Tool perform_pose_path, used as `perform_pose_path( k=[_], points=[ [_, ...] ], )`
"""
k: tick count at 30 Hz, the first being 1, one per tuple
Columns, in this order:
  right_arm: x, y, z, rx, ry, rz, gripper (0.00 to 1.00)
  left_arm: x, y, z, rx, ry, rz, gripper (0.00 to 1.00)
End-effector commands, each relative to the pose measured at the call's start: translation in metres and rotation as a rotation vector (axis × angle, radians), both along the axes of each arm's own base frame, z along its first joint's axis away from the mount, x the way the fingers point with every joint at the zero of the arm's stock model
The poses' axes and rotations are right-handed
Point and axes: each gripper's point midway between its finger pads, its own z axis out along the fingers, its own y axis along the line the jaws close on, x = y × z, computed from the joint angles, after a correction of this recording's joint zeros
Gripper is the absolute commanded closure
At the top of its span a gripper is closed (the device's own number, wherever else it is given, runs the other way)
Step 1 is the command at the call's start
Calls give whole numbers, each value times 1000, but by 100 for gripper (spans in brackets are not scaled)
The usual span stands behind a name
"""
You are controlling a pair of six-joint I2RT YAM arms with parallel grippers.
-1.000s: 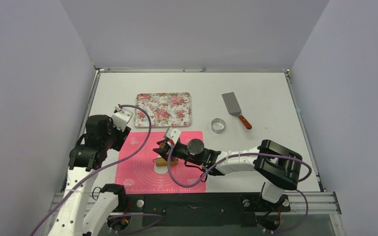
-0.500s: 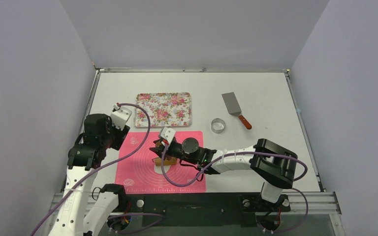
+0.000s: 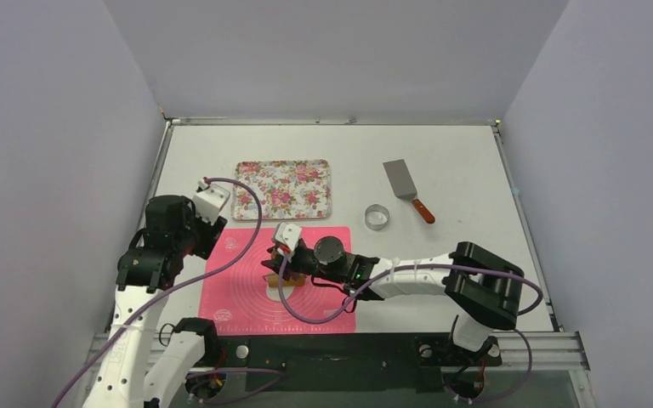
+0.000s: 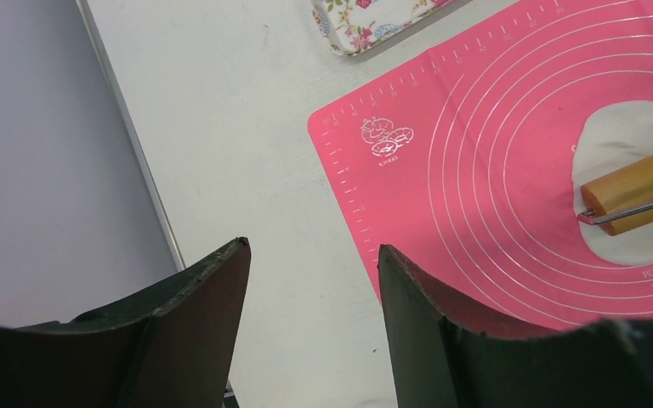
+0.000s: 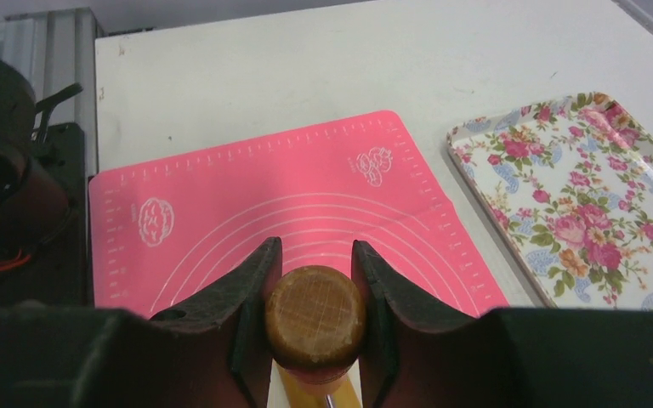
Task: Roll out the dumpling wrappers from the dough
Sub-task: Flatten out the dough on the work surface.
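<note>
White tabletop (image 3: 442,161) boxed in by pale lavender walls (image 3: 332,51)
Lower centre, on pink silicone mat (image 3: 238,289): flat white dough disc (image 4: 629,144) under wooden rolling pin (image 5: 315,316) clamped by right gripper (image 5: 316,255); left gripper (image 4: 312,248) spread wide at left

Bright, even light from above washes the white table (image 3: 442,161); only soft, short shadows sit under the arms. There's a faint sheen on the floral tray (image 5: 578,187). In the left wrist view, the dark fingers (image 4: 187,314) near the lens look slightly soft, and everything beyond is crisp.
</note>
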Motion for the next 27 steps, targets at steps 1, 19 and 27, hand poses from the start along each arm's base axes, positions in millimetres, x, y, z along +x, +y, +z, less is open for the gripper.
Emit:
perform_pose_path(
  k=[1,19,27],
  points=[
    [-68,-54,-89,-350,199,175,100,2,-6,10,-21,-17,-36,45],
    [7,-27,25,-51,70,-47,100,-1,-7,4,-23,1,-43,45],
    [8,-16,35,-83,32,9,100,1,-5,6,-14,-7,-32,45]
  ],
)
